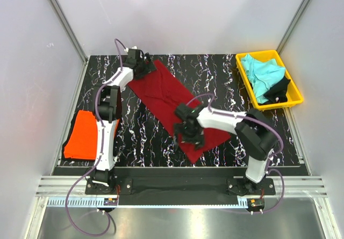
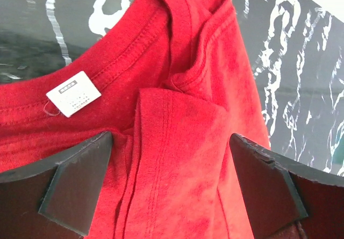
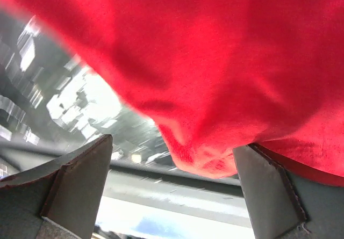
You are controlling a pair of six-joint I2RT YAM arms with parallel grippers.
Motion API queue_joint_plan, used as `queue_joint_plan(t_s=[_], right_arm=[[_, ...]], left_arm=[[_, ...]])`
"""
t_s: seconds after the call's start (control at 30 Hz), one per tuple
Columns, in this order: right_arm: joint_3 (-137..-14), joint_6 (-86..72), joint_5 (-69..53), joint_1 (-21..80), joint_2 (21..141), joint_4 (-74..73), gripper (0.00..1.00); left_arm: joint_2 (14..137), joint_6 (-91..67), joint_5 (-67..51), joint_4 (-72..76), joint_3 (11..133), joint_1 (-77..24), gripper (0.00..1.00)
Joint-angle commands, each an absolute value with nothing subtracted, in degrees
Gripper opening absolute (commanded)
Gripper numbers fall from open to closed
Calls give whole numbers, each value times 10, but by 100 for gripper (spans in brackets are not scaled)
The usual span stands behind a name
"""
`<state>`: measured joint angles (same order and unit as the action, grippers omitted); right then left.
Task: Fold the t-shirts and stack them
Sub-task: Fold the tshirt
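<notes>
A dark red t-shirt (image 1: 171,102) lies folded into a long strip, running diagonally from the back left toward the front middle of the marbled table (image 1: 215,78). My left gripper (image 1: 141,66) hovers open over its collar end, where the white neck label (image 2: 73,93) shows on the red cloth (image 2: 183,142) beyond the left one of the wide-spread fingers (image 2: 80,180). My right gripper (image 1: 189,134) stands open above the strip's near end, and a corner of the red cloth (image 3: 215,88) hangs between its fingers (image 3: 80,180). An orange t-shirt (image 1: 81,135) lies folded at the left edge. Turquoise (image 1: 260,72) and black (image 1: 278,88) t-shirts sit in the tray.
The yellow tray (image 1: 293,96) stands at the back right corner. White walls with metal frame posts enclose the table on three sides. Both arm bases sit on the black rail at the near edge, with purple cables looping beside them.
</notes>
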<state>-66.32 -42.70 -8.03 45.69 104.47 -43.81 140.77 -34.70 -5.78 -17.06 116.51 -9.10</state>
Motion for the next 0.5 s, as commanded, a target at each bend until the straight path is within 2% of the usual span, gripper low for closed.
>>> queue_joint_plan(t_s=[0.0, 0.33, 0.47], right_arm=[[-684, -480, -108, 515, 1036, -398, 100], [-678, -403, -27, 519, 891, -488, 100], [-642, -391, 13, 481, 839, -519, 100]], left_arm=[[1372, -320, -82, -147, 1145, -104, 99], [1120, -292, -9, -222, 990, -115, 99], [1054, -310, 100, -264, 922, -149, 99]])
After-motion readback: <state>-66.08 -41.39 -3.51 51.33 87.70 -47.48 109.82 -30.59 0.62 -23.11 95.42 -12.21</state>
